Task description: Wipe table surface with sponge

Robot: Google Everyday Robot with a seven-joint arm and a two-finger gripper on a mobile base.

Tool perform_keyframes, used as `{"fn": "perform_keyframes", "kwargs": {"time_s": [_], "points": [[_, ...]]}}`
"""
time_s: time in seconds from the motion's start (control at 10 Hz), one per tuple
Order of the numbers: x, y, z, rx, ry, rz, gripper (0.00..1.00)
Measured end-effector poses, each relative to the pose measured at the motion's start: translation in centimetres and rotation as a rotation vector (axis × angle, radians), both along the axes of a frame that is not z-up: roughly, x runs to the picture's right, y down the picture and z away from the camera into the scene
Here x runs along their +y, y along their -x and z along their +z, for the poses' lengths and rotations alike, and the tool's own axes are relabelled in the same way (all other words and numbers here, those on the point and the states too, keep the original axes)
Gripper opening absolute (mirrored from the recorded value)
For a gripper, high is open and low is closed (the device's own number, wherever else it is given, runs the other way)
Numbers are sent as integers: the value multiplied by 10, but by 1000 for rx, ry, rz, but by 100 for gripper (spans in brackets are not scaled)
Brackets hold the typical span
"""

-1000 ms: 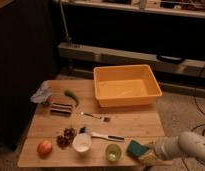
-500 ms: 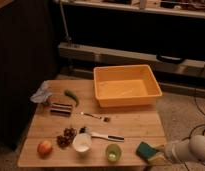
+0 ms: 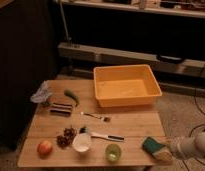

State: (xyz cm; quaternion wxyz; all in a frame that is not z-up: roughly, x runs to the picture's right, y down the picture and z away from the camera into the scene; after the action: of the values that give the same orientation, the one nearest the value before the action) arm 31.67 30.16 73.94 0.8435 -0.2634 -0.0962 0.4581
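one sponge (image 3: 154,145) lies at the near right corner of the table surface (image 3: 131,125), teal side up, with its tan body showing toward the edge. my gripper (image 3: 168,150) is right at the sponge's right end, and the two look to be touching. whether i am clamped on it or released i cannot tell from here.

i judge the step in hand to be the wipe itself, or its very start, with the sponge down on the wood and most of the top not yet covered. the next move calls for steady downward pressure and a stroke leftward along the near edge. that lane is tight: a green cup (image 3: 113,152) stands close to the left of the sponge, and a white cup (image 3: 82,142) and an apple (image 3: 44,148) sit beyond it. the freer strip runs between the sponge and the orange tub (image 3: 127,85).

my arm (image 3: 191,146) comes in low from the right, off the table's side, reaching left toward the corner with the gripper pointing mostly down at the tabletop.
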Motion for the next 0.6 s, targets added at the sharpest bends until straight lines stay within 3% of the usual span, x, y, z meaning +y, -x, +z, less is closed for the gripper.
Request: {"fn": "perform_keyframes", "kwargs": {"time_s": [0.6], "points": [[-41,-6,23,30,-22,-13,0]]}}
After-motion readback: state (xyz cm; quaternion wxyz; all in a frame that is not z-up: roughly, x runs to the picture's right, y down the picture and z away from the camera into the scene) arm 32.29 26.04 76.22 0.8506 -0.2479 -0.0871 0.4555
